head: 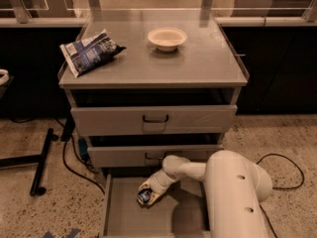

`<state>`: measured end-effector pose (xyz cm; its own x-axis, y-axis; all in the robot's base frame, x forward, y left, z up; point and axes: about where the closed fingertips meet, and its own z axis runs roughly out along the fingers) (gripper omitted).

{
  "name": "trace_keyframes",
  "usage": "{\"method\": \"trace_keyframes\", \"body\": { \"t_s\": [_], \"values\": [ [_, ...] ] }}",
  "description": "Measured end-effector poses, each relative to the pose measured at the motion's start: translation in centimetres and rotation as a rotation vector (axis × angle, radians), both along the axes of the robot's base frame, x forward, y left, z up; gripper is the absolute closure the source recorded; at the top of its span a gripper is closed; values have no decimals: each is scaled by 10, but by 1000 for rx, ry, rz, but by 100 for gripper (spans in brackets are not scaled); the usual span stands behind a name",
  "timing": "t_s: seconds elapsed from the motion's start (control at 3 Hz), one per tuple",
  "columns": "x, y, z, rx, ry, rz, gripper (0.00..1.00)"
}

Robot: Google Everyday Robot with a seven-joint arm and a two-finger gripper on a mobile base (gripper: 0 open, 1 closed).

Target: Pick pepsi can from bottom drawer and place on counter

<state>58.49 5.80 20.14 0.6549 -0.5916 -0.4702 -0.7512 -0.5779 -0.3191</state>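
Note:
The bottom drawer is pulled open at the foot of the cabinet, its flat grey floor showing. My gripper reaches down into it from the white arm at the lower right. A small dark blue pepsi can shows between the fingers, just over the drawer floor near its back. The counter is the grey top of the cabinet, well above the gripper.
A blue-and-white snack bag lies on the counter's left side and a white bowl stands near its back. Two shallower drawers with black handles are shut above. Black cables and a stand leg lie on the floor at left.

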Motion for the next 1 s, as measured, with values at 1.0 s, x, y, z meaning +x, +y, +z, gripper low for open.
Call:
{"method": "trace_keyframes", "body": {
  "t_s": [1.0],
  "values": [
    [-21,-109,194,-82,-37,23,100]
  ]
}}
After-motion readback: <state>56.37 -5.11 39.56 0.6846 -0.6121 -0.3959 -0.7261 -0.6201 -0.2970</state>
